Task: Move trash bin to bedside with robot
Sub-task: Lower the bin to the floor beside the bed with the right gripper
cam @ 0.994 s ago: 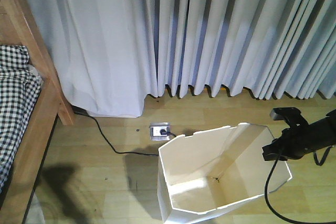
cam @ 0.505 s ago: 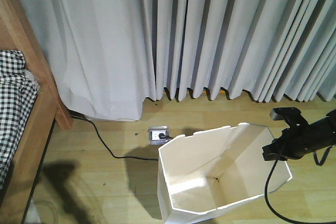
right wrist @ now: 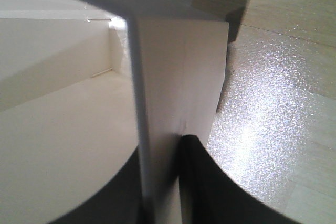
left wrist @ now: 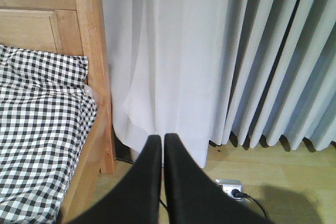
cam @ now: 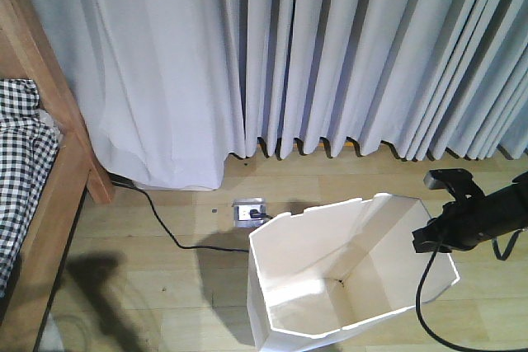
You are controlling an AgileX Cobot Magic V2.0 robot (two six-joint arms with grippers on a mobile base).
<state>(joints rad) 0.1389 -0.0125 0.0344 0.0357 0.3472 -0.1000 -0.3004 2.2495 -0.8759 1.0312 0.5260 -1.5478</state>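
Note:
The white trash bin (cam: pixel 330 253) stands on the wooden floor at the lower middle-right of the front view, open top toward the camera. My right gripper (cam: pixel 422 241) is shut on its right rim. In the right wrist view the thin bin wall (right wrist: pixel 178 66) is pinched between the fingers of that gripper (right wrist: pixel 163 148). The bed's wooden frame (cam: pixel 70 171) and checked bedding (cam: pixel 21 171) lie at the far left, well apart from the bin. My left gripper (left wrist: pixel 160 142) is shut with nothing in it, pointing nearly level toward the curtain beside the bed frame (left wrist: pixel 97 77).
Long grey-white curtains (cam: pixel 330 55) hang across the back down to the floor. A floor socket (cam: pixel 250 212) sits just behind the bin, and a black power cord (cam: pixel 165 224) runs from it toward the bed. A black cable trails from the right arm (cam: pixel 487 216).
A second ago the bed, curtain and socket shifted slightly in the front view, while the bin and right arm kept their place. Nothing has moved in the last half second.

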